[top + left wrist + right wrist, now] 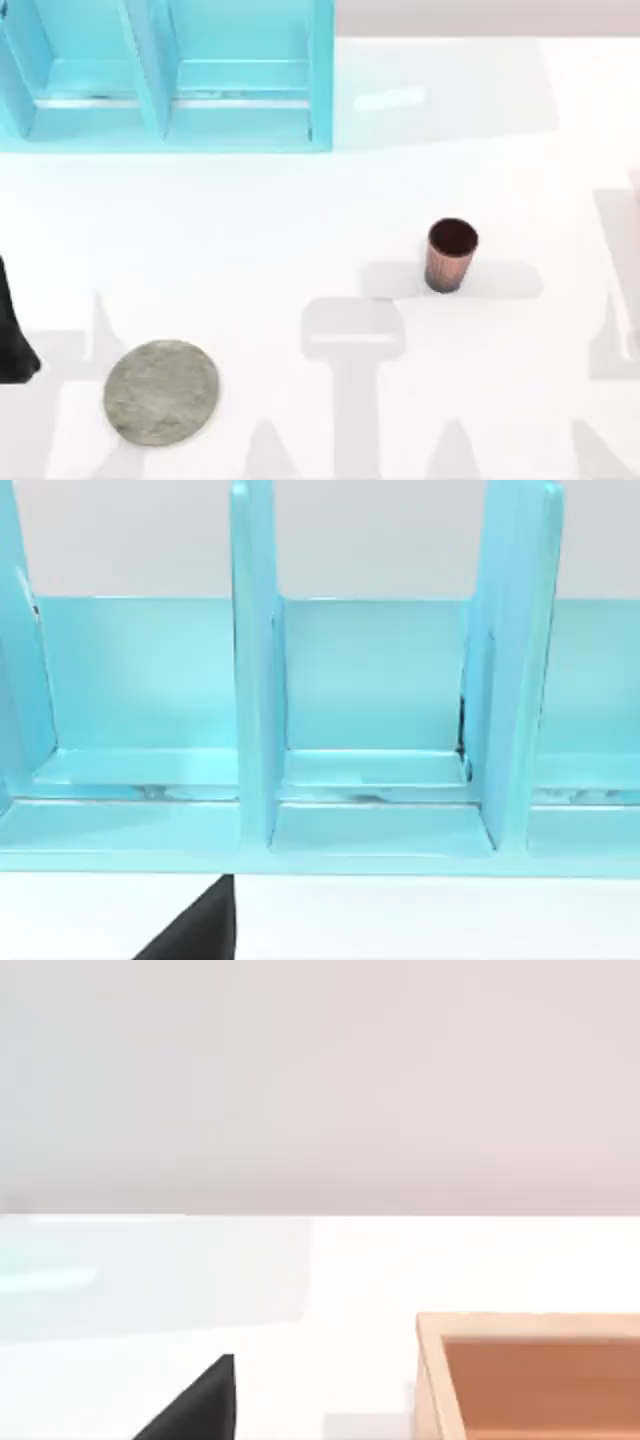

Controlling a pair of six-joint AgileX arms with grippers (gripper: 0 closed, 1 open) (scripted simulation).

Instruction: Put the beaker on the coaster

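Two task items sit well apart on the desk (300,200): upright beaker (452,255) right of centre, coaster (161,391) near-left. Neither tool's state can be told; grasping not yet begun.

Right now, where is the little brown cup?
In the top view, the beaker stands upright right of the table's middle, well apart from the coaster near the front left.

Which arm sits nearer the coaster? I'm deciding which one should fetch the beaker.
Left. The left arm is at the table's left edge, just left of the coaster. The right arm lies off past the right edge, beyond the beaker.
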